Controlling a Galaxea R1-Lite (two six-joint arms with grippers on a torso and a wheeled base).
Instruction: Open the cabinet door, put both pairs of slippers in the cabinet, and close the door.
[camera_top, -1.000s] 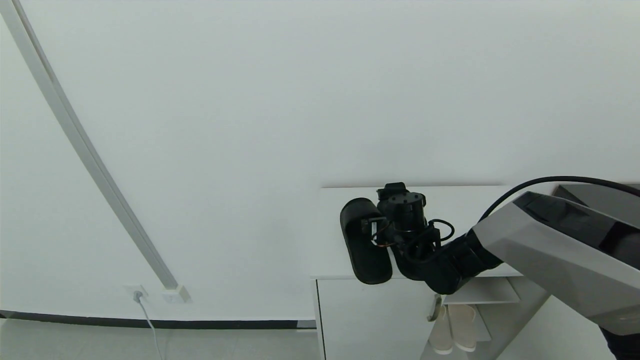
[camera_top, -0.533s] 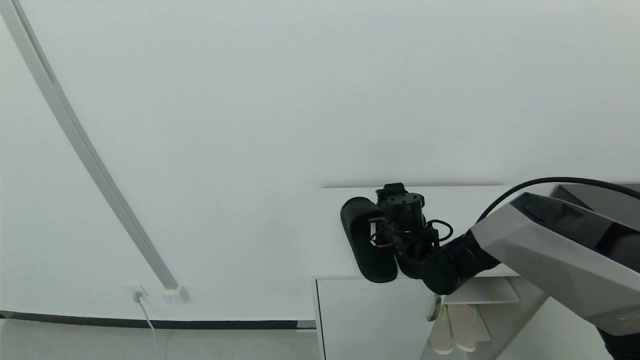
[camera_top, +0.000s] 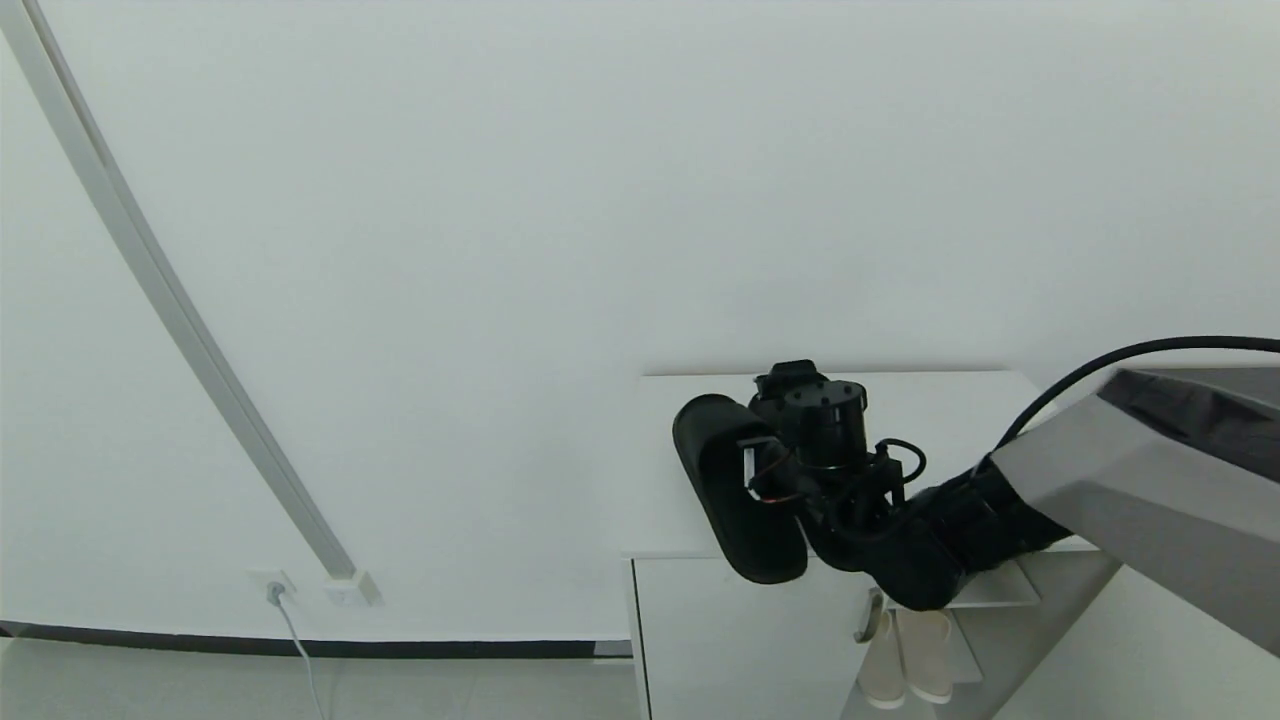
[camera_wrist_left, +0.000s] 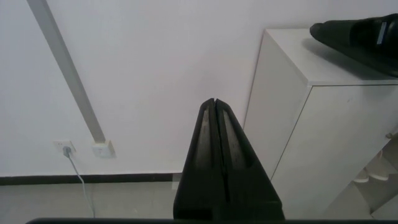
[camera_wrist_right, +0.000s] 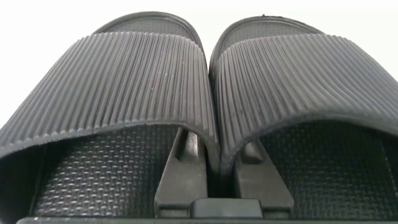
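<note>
My right gripper (camera_top: 768, 468) is shut on a pair of black slippers (camera_top: 735, 495), holding them over the front edge of the white cabinet's top (camera_top: 940, 410). In the right wrist view its fingers (camera_wrist_right: 185, 167) sit under the ribbed straps, pinching the inner sides of the two black slippers (camera_wrist_right: 149, 81) together. A white pair of slippers (camera_top: 908, 660) stands inside the cabinet on a low shelf, behind the door handle (camera_top: 873, 615). My left gripper (camera_wrist_left: 214, 124) is shut on nothing, out to the side of the cabinet (camera_wrist_left: 311, 124). The black slippers' toe (camera_wrist_left: 364, 34) juts over the cabinet top.
The cabinet's left door (camera_top: 740, 640) is closed, and a shelf (camera_top: 985, 592) shows on the open right side. A grey cable duct (camera_top: 170, 290) runs slantwise down the white wall to a socket with a cable (camera_top: 272, 590). Bare floor lies left of the cabinet.
My right arm has swung a little, and the black slippers have tilted and slid slightly farther over the cabinet's front edge. The left gripper was already shut earlier.
</note>
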